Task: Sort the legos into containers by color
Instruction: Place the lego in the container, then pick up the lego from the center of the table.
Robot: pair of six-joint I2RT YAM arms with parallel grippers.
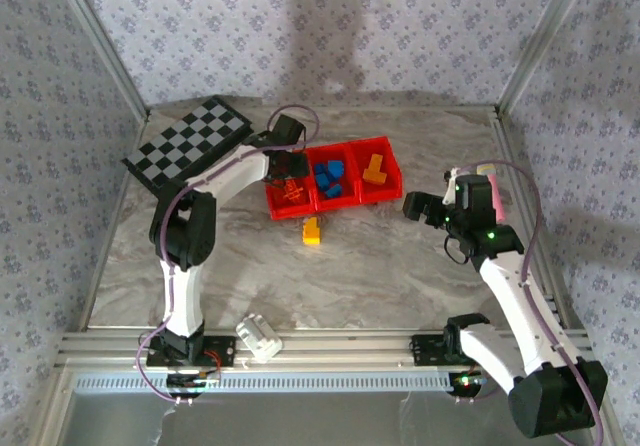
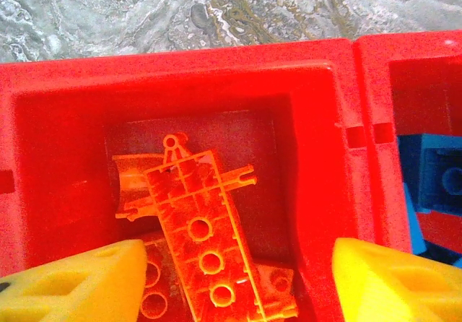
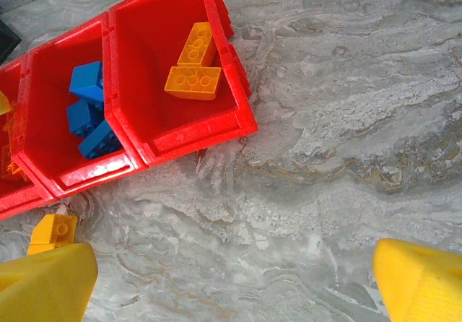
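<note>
My left gripper (image 2: 238, 282) hangs spread over the orange legos (image 2: 198, 228) in the red tray's end compartment (image 2: 173, 55), gripping nothing. My right gripper (image 3: 234, 279) gapes wide above the table (image 3: 346, 120).

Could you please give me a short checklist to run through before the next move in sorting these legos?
1. Left hand empty: ok; it is open above the left compartment, holding nothing.
2. Orange legos inside the left compartment: ok.
3. Blue legos inside the middle compartment: ok.
4. Yellow legos inside the right compartment: ok; two lie there.
5. Every lego sorted: not ok; a loose yellow lego lies on the table, outside the compartments.
6. Right hand ready to pick: ok; it is open over the table, well to the right of the loose yellow lego.
</note>
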